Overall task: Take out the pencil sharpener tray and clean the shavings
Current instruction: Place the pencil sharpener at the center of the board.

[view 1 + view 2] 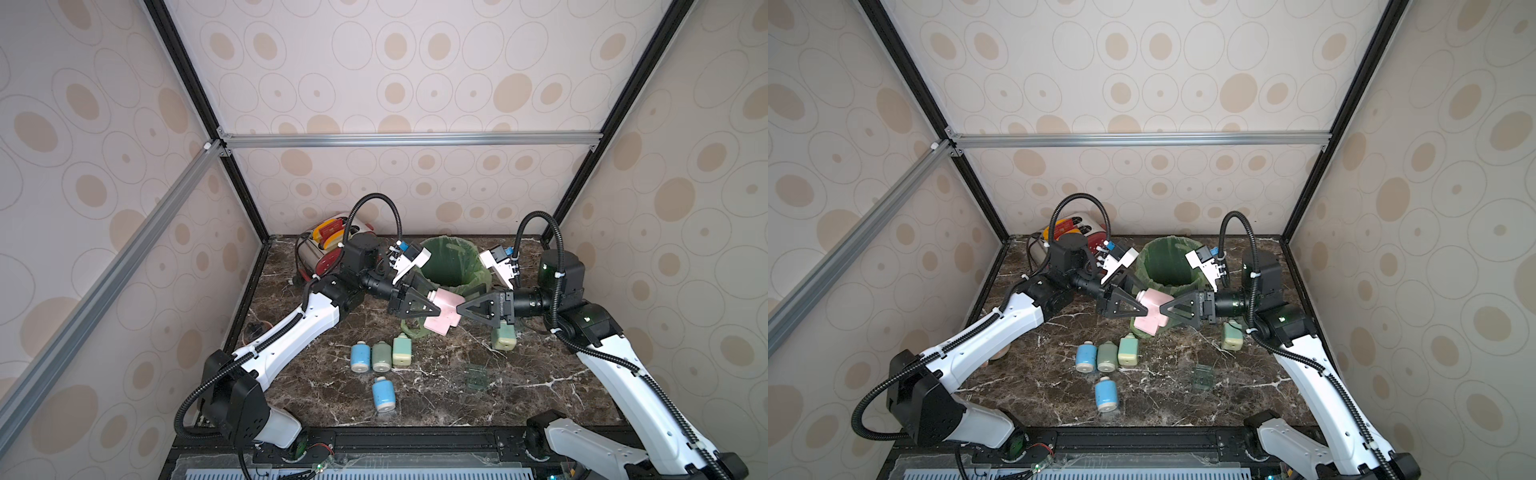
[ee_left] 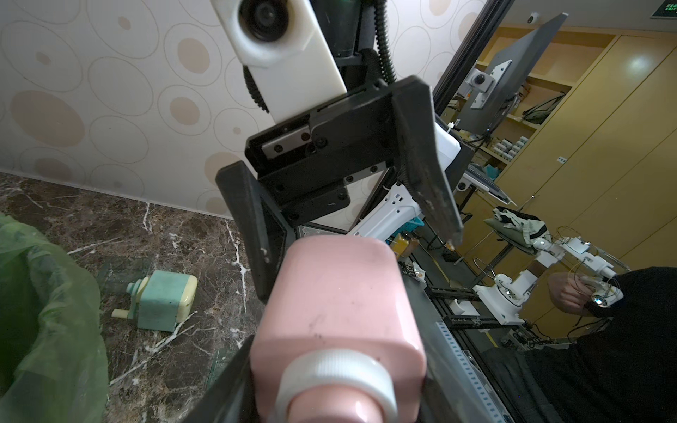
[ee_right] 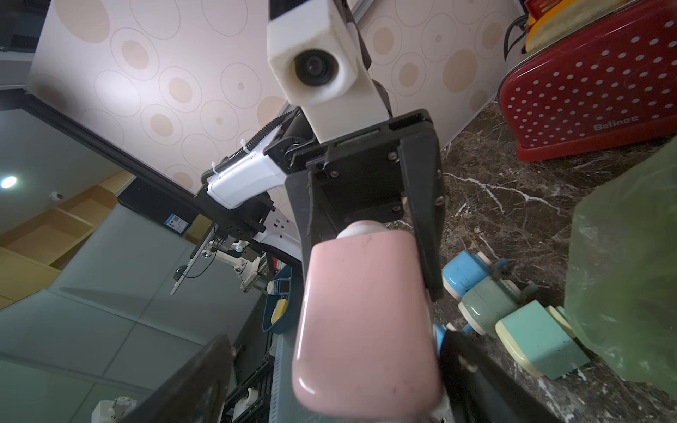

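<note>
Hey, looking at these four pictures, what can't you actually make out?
Pink sharpener: whether its tray is in. The left pincer and right pincer cover its ends in both top views, and neither wrist view shows a tray front.
Bin: any shavings inside. Too dark in both top views.
Clear thing on the table: too faint to name in a top view.

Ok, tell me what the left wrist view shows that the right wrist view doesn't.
Left wrist only: a lone mint sharpener, lying by itself. Right wrist only: the red dotted toaster and a row of three sharpeners. Both: the pink sharpener, the green bin bag and the marble table.
</note>
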Robot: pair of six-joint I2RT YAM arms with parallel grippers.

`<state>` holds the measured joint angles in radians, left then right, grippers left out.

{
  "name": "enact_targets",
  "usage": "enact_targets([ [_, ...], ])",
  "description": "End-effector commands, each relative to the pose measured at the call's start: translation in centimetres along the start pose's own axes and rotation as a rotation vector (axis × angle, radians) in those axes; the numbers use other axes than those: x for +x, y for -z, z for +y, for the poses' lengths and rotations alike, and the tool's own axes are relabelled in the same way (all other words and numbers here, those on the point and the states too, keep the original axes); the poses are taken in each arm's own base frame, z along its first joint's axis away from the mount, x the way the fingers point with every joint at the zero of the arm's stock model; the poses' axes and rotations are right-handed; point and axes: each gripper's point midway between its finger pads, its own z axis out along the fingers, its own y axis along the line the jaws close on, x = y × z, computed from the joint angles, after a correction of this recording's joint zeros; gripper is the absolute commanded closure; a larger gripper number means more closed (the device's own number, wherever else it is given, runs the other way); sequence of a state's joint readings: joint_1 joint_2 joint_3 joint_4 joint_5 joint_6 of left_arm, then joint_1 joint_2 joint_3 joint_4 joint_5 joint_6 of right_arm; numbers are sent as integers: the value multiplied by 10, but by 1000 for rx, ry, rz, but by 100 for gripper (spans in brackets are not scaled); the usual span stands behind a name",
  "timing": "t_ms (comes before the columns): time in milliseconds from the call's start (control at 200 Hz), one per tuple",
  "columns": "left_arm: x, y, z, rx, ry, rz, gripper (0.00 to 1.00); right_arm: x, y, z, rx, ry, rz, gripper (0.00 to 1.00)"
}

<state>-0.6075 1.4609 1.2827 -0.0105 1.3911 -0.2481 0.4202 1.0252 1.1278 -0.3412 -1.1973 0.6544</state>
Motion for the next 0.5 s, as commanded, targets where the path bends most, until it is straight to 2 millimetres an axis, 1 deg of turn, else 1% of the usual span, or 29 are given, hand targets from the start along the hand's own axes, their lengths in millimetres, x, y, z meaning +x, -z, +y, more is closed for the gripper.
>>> enact_targets([
  [0,-12,-1,-10,31,-73,1,100,-1,0,10,-56,48,13,15],
  [135,-12,-2,-9,29,-67,3,100,3,-4,7,-59,42,32,20],
  [341,-11,-2,-6,24,-61,5,100,14,-17,9,-70,49,87,21],
  [491,-10,-2,-4,16,-58,10,100,23,-21,4,-56,42,114,21],
])
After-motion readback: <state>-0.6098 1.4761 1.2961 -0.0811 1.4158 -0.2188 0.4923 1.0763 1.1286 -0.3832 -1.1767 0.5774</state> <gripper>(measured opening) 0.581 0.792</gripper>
